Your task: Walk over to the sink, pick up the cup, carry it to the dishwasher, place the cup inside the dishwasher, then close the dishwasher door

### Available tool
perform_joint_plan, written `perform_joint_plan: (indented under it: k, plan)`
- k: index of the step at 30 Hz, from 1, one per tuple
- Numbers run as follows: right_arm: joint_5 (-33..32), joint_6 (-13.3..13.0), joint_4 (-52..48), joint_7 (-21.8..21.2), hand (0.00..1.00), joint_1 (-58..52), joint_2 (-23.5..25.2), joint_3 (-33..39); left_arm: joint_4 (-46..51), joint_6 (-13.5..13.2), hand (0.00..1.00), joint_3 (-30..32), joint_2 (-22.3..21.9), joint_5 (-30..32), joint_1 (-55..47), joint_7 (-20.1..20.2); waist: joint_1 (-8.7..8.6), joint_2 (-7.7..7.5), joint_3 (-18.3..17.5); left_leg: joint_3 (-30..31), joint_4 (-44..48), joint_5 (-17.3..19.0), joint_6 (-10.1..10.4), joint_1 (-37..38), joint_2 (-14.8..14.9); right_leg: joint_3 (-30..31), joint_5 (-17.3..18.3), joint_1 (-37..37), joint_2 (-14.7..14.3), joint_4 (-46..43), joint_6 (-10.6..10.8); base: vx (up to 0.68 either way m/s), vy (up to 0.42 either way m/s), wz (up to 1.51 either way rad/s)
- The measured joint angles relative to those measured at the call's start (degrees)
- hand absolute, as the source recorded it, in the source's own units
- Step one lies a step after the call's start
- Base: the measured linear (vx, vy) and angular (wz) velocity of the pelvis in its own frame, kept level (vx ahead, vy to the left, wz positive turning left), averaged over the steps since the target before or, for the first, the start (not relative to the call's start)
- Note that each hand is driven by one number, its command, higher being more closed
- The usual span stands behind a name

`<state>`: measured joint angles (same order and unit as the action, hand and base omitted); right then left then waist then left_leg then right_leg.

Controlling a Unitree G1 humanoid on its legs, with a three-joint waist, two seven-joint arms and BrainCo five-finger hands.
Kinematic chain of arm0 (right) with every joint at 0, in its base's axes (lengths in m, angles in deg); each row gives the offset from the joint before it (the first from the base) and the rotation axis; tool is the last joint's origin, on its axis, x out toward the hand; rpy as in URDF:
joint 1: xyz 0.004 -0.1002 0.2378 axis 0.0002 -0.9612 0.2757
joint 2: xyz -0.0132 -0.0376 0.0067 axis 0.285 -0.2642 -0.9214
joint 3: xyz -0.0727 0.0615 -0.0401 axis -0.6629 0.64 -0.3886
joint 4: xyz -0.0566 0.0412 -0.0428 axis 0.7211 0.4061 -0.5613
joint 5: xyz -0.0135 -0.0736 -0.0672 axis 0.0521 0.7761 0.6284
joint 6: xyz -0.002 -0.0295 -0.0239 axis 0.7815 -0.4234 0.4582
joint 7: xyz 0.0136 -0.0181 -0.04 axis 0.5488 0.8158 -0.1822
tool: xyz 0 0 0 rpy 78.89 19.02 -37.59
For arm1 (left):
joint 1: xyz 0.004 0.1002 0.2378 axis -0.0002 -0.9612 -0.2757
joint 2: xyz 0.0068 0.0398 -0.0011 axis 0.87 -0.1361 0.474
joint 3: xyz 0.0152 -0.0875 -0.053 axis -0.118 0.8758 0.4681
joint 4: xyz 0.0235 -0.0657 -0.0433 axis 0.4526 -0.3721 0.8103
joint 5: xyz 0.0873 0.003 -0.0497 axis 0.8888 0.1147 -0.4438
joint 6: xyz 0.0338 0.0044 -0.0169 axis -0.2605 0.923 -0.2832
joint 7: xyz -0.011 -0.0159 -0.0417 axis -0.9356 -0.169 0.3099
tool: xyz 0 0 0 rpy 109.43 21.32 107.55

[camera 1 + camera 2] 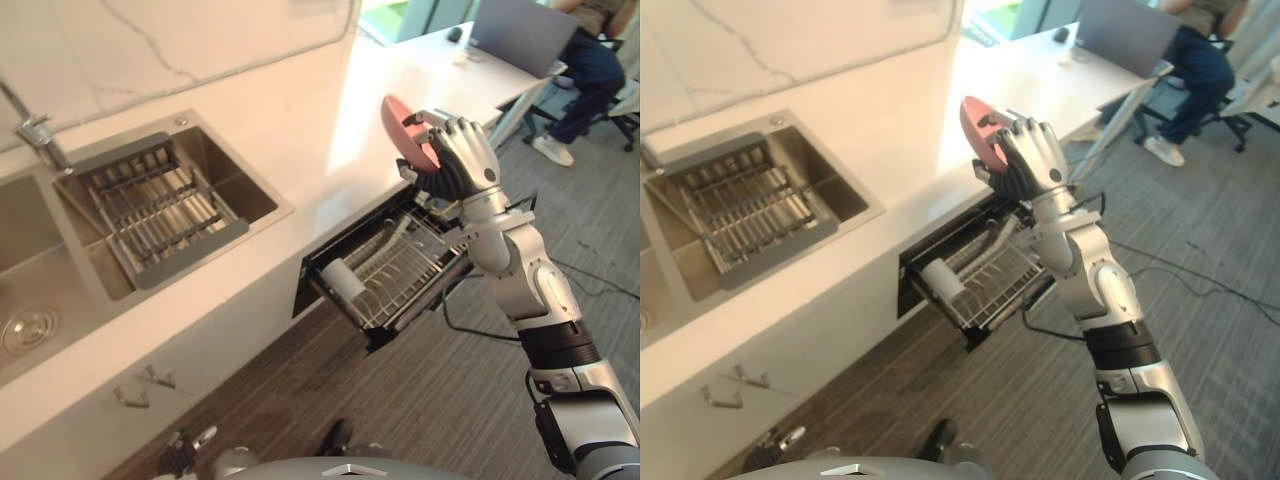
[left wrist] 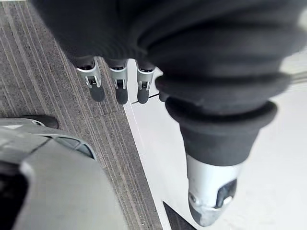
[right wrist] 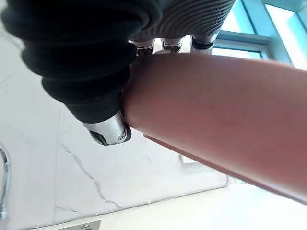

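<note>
The right hand (image 1: 465, 155) is raised beside the counter (image 1: 300, 130), its fingers and thumb curled tight round the pink cup (image 1: 405, 130) (the wrist view shows the thumb pressed against the cup's side). The cup is tilted in the air above the open dishwasher (image 1: 385, 270), apart from its wire rack (image 1: 400, 265). The left hand (image 2: 119, 86) hangs over the floor (image 2: 57, 86) with its fingers straight and loose.
</note>
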<state>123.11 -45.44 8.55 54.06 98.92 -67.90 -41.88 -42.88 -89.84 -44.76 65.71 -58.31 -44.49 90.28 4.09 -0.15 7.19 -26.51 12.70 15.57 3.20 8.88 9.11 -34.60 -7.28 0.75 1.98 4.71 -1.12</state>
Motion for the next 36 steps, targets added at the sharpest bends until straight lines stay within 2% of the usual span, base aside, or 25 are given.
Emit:
perform_joint_plan:
  k: [3, 7, 12, 14, 16, 19, 22, 24, 26, 29, 36]
  plan:
    - [-0.1, 1.41, -0.2, -0.17, 1.0, -3.5, -0.16, 3.62, -0.25, -0.03, 0.0, 0.0, -0.03, 0.94, 0.0, -0.05, -0.89, -0.01, -0.07, 0.88, -2.06, -1.22, 0.08, 0.4, -0.5, -0.18, 0.02, -0.1, -0.01, 0.35, -0.07, -0.07, 0.0, 0.09]
    - [-0.74, 3.91, -0.27, -0.86, 1.0, -8.63, -0.15, 7.6, -1.09, -0.47, 0.0, 0.03, -0.08, 3.52, -0.41, -0.24, -1.15, -0.12, 0.0, 1.64, -6.5, -2.8, 0.77, 1.2, -1.5, -0.43, -0.64, -1.01, 0.08, 0.39, -0.55, -0.05, 0.093, 0.05]
    - [-2.77, 3.89, -0.27, -2.11, 1.0, -9.7, 0.6, 9.31, -1.64, -0.65, 0.0, 0.05, 0.03, 4.98, -0.01, -0.47, -1.66, -1.16, 0.65, 1.75, -6.74, -3.46, -0.05, -0.42, -3.28, 0.14, -2.52, -2.74, 1.84, 0.4, -0.57, -0.1, 0.145, -0.01]
    - [-3.21, 4.02, -0.19, -2.29, 1.0, -9.61, 1.39, 10.88, -1.56, -0.6, 0.0, 0.17, 0.5, 4.92, 1.15, -0.44, -1.66, -2.08, 1.88, 1.89, -5.73, -3.76, -0.78, -3.33, -4.16, 1.53, -3.86, -5.17, 2.92, 0.38, -0.36, -0.14, 0.141, 0.03]
    - [-3.2, 4.46, 0.76, -1.74, 1.0, -9.05, 1.33, 11.05, -1.45, -0.42, 0.0, 0.16, 1.27, 4.1, 3.62, -0.32, -1.94, -2.86, 5.19, 2.36, -3.29, -3.73, -1.81, -7.92, -4.81, 4.13, -5.28, -8.31, 4.14, 0.27, 0.64, -0.13, 0.15, 0.15]
    - [-3.23, 5.26, 5.03, -0.37, 1.0, -6.39, 1.33, 9.36, 0.42, 0.68, 0.0, 0.06, 1.35, 0.85, 4.91, 0.03, -1.79, -2.76, 8.78, 2.86, -0.38, -3.5, -2.15, -11.35, -4.88, 5.63, -5.63, -10.8, 4.64, -0.01, 0.99, -0.1, 0.138, 0.08]
    - [-3.41, 6.59, 11.3, 1.56, 1.0, 0.23, 0.99, 8.46, 0.65, 0.7, 0.0, -0.07, 1.3, -2.16, 6.94, 0.28, -1.63, -1.8, 12.31, 3.43, 3.6, -2.53, -2.35, -16.43, -4.39, 5.67, -7.19, -14.07, 4.76, -0.04, -0.39, -0.08, 0.096, 0.02]
    - [-4.84, 7.58, 13.24, 2.79, 1.0, 2.94, 0.55, 8.35, 1.05, 0.65, 0.0, -0.13, 1.28, -4.9, 8.05, 0.62, -1.82, -0.95, 14.38, 4.28, 5.38, -2.08, -2.63, -18.69, -4.18, 5.79, -7.75, -15.16, 4.87, -0.04, -0.27, -0.05, 0.138, 0.17]
    - [-6.85, 7.91, 16.98, 4.46, 1.0, 6.7, -2.26, 5.62, 2.84, 0.16, 0.0, -0.69, 1.32, -8.79, 9.08, 1.27, -1.69, -0.09, 17.17, 5.03, 7.49, -1.54, -3.22, -21.29, -4.01, 8.43, -8.73, -16.29, 5.04, -0.04, 0.7, -0.04, 0.274, 0.19]
    - [-7.18, 7.68, 22.59, 4.75, 1.0, 11.53, -4.1, 1.86, 2.99, -0.16, 0.0, -2.84, 1.49, -11.64, 10.99, 1.32, -1.58, 0.83, 18.19, 6.01, 9.14, -1.53, -3.86, -24.35, -4.56, 10.61, -9.86, -18.16, 5.68, -0.03, 1.97, -0.04, 0.237, 0.19]
    - [-7.82, 7.16, 30.37, 5.63, 1.0, 22.29, -6.37, -5.61, 5.09, -0.36, 0.0, -5.86, 2.51, -14.94, 12.44, 1.26, 0.17, 2.42, 19.89, 6.15, 10.33, -1.87, -5.38, -28.89, -5.62, 11.99, -12.33, -21.99, 6.93, -0.03, 2.11, -0.06, 0.199, 0.06]
